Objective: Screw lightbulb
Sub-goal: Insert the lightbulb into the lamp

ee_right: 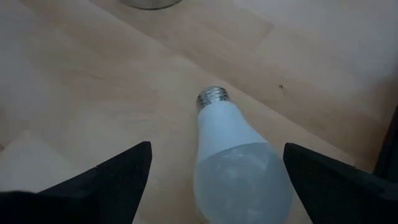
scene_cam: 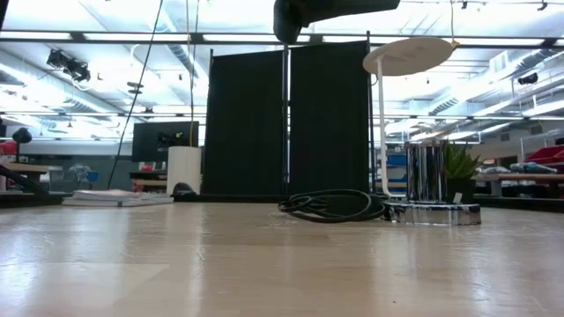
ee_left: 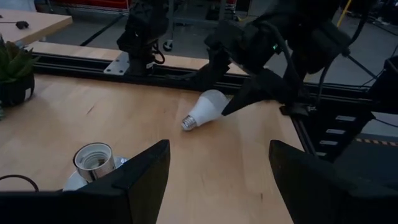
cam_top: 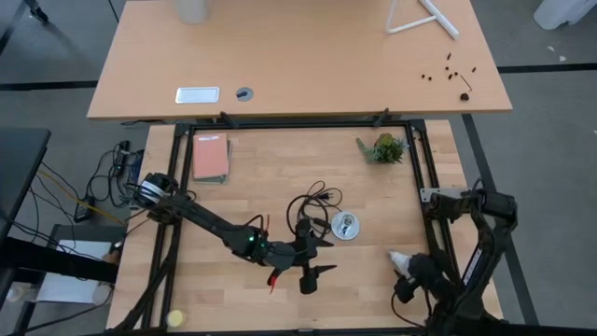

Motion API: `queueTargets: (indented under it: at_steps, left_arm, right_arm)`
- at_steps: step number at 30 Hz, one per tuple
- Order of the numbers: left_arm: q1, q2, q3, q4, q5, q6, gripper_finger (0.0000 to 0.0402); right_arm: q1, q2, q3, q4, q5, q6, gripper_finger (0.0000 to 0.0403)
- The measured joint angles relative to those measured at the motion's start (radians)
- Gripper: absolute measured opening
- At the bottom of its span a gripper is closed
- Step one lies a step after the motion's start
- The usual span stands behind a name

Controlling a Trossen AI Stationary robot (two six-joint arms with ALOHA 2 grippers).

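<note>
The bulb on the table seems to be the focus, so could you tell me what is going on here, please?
The bulb lies on its side on the table, not yet gripped. The right gripper is at it with open jaws on either side of its glass end. The screw base points toward the socket, which stands empty nearby with its black cord coiled beside it. The left gripper waits by the socket, jaws open and holding nothing.

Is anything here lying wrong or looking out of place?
Only the lightbulb: it lies on its side on the table, apart from the empty socket. The right tool hovers open around it. Nothing looks spilled or broken.
</note>
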Motion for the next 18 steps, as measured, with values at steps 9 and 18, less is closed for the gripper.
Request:
queueTargets:
  at_steps: [9,18]
  left_arm:
    - [-0.003,0.000,0.000,-0.002,0.010,0.002,0.0277]
    - [-0.004,0.001,0.000,-0.024,0.011,0.024,0.0277]
  right_arm:
    - [-0.016,0.157,0.000,0.015,0.075,-0.002,0.0373]
    - [-0.030,0.286,0.000,0.022,0.194,0.010,0.0373]
